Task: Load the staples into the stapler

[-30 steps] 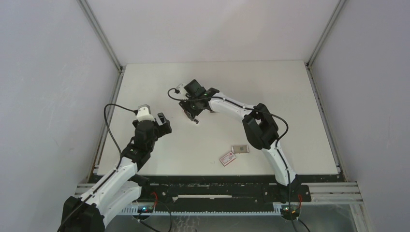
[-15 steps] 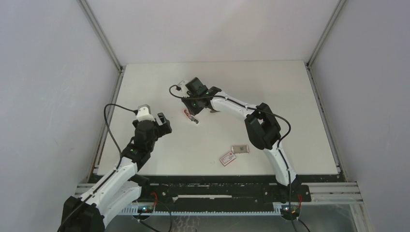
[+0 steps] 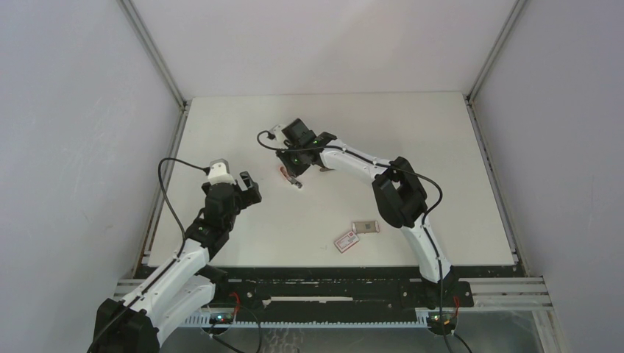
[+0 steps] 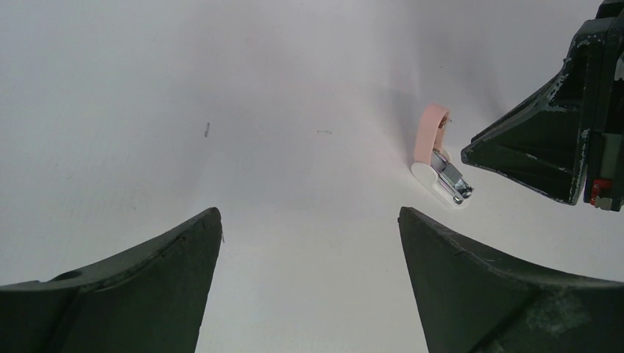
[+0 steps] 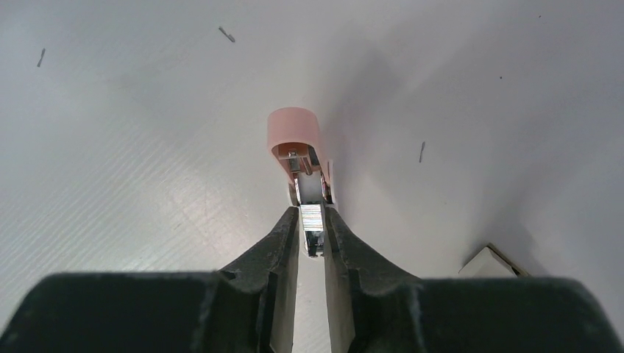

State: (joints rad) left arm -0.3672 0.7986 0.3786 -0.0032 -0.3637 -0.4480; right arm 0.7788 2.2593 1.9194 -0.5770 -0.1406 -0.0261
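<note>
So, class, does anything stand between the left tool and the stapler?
Nothing visible does. Only bare table lies between the open left tool and the stapler. The right tool is at the stapler's metal end, off that path.

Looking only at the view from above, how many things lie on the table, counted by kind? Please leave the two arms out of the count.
stapler: 1
tray of staples: 1
white sleeve with red label: 1
small brownish thing partly under the right arm: 1
Total: 4
</note>
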